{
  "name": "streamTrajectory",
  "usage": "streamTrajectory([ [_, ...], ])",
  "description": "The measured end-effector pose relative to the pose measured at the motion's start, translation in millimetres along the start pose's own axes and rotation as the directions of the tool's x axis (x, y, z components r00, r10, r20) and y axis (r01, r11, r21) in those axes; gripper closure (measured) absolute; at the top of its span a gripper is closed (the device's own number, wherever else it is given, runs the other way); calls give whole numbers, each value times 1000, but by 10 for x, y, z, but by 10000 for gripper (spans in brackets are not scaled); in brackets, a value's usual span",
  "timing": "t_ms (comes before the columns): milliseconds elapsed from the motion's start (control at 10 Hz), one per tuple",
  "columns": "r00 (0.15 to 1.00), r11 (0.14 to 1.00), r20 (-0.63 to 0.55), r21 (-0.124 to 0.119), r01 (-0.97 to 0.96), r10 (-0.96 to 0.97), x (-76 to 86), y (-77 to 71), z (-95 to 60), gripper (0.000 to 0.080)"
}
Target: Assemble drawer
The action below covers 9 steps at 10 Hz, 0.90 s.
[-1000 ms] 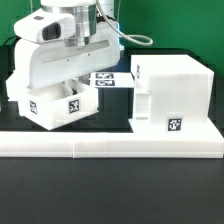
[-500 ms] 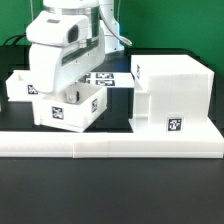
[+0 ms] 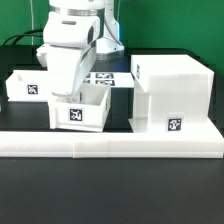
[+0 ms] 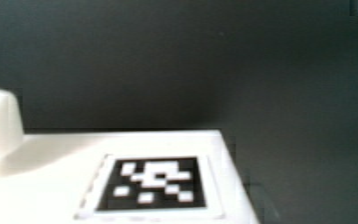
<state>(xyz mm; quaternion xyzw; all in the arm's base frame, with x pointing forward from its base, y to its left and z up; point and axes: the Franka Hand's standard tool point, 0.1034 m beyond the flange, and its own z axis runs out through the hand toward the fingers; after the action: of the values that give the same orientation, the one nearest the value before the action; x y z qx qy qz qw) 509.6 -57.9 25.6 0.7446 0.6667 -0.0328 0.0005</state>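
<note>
My gripper (image 3: pixel 68 92) reaches down into a small white box tray (image 3: pixel 90 115) in the middle of the table. Its fingers are mostly hidden by the tray's walls, and the tray has been turning with it. The tray sits upright just behind the rail, its tag facing front. In the wrist view a white surface with a black-and-white tag (image 4: pixel 158 182) fills the lower part; no fingers show there. A second small tray (image 3: pixel 24 86) stands at the exterior view's left. The tall boxy shell (image 3: pixel 172 92) stands at the exterior view's right, a small gap from the held tray.
The long low white L-shaped rail (image 3: pixel 110 146) runs along the front. The marker board (image 3: pixel 108 78) lies flat behind the trays, partly hidden by the arm. Black cables hang behind the arm.
The arm and the small tray have turned on the spot. The tray was at an angle before and now faces the front. The left tray is now uncovered.
</note>
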Motion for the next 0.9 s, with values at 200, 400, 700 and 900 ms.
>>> streamTrajectory([
  [200, 998, 998, 11, 3, 69, -69, 17, 32, 23, 757],
  [400, 996, 996, 17, -8, 87, -87, 36, 101, 8, 757],
  [700, 997, 996, 15, -34, 77, -77, 31, 81, 38, 757],
  [900, 998, 994, 9, -84, 64, -63, 82, 119, 42, 757],
])
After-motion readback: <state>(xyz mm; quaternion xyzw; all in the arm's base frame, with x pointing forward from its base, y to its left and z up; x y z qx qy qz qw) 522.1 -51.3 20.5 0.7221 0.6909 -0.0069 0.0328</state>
